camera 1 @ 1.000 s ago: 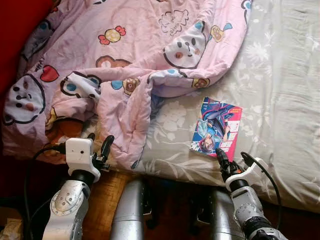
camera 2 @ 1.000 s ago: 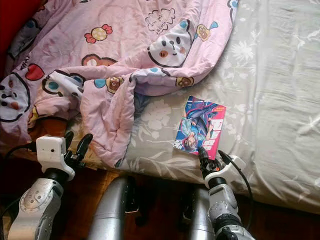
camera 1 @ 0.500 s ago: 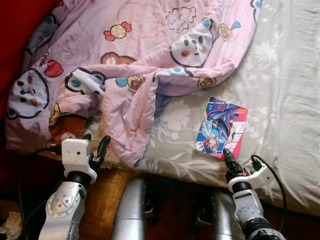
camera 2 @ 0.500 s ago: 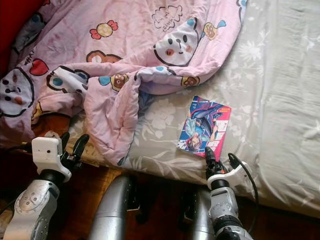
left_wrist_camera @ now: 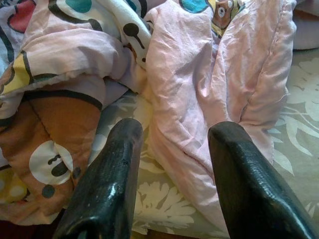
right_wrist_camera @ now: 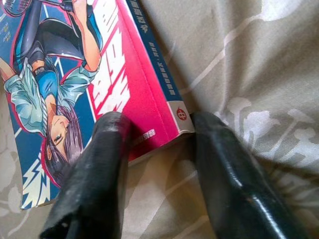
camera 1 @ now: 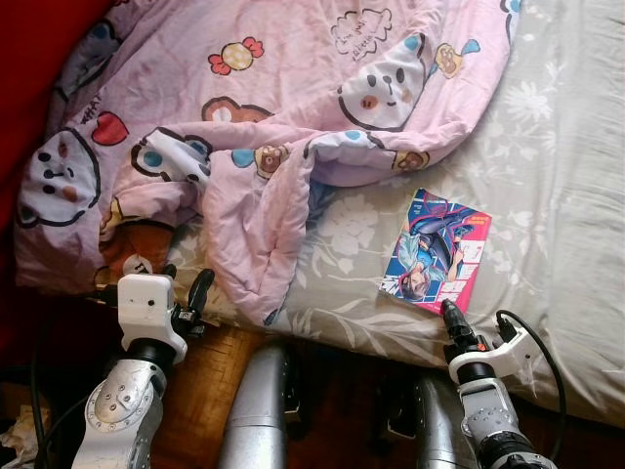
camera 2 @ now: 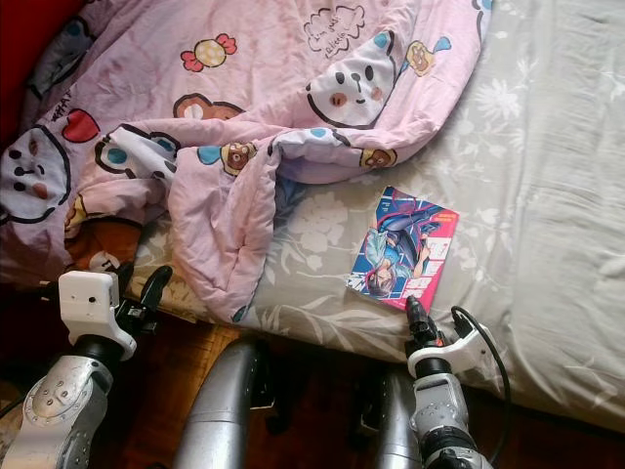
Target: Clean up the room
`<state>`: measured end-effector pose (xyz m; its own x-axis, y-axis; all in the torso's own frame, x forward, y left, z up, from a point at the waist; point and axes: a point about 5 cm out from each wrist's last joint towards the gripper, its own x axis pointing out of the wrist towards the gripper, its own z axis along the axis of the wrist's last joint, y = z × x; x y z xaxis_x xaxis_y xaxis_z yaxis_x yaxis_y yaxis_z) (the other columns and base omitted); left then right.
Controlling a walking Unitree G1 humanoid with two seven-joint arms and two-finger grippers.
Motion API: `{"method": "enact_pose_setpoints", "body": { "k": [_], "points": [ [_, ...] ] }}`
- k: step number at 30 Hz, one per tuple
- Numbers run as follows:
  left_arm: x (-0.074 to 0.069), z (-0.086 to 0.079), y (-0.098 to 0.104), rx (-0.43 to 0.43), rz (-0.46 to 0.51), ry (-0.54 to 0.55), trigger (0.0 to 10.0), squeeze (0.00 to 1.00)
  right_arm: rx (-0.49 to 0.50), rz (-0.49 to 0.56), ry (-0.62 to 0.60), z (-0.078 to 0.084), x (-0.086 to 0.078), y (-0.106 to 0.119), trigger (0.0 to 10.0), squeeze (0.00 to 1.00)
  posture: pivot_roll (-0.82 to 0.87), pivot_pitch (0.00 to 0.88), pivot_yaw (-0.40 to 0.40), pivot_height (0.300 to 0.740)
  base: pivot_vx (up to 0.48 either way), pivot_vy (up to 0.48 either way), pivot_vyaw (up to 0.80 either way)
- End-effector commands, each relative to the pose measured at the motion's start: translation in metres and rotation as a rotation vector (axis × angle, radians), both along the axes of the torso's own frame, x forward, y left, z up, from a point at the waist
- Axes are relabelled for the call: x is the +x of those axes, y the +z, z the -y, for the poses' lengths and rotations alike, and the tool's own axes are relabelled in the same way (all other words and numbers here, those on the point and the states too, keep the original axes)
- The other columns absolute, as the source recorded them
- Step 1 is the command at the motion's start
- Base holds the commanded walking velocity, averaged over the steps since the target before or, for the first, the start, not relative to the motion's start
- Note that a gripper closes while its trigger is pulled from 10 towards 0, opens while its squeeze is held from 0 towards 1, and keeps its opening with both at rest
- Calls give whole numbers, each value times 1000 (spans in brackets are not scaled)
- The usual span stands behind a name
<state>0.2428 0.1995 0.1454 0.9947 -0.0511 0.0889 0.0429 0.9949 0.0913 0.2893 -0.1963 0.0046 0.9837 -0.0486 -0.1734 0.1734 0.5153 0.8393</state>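
Comic book (camera 1: 437, 250), flat on grey bedsheet (camera 1: 547, 176)

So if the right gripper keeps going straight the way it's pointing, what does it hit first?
The book. The right gripper has its jaws open around the book's near corner on the sheet, so that corner comes first, probably almost at once.

Book (camera 1: 437, 250) on bed (camera 1: 547, 176), right of blanket (camera 1: 264, 117).

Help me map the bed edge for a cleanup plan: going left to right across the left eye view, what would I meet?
Left gripper → pink blanket → comic book, with the right gripper at its near corner → bare grey floral sheet.
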Motion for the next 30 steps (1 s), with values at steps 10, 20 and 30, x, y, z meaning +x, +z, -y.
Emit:
{"method": "enact_pose_setpoints", "body": {
  "k": [10, 20, 30],
  "points": [
    [-6, -3, -8, 20, -46, 14, 10000, 0, 36, -48, 35, -9, -13, -15, 0, 0, 287, 631, 101, 637, 0, 0, 0],
    [5, -3, -14, 17, -40, 28, 10000, 0, -20, 15, 13, -1, -5, -3, 0, 0, 246, 570, 76, 637, 0, 0, 0],
    [27, -2, -18, 7, -14, 39, 10000, 0, -139, 39, -52, 17, -9, 2, 0, 0, 192, 471, 50, 637, 0, 0, 0]
  ]
}}
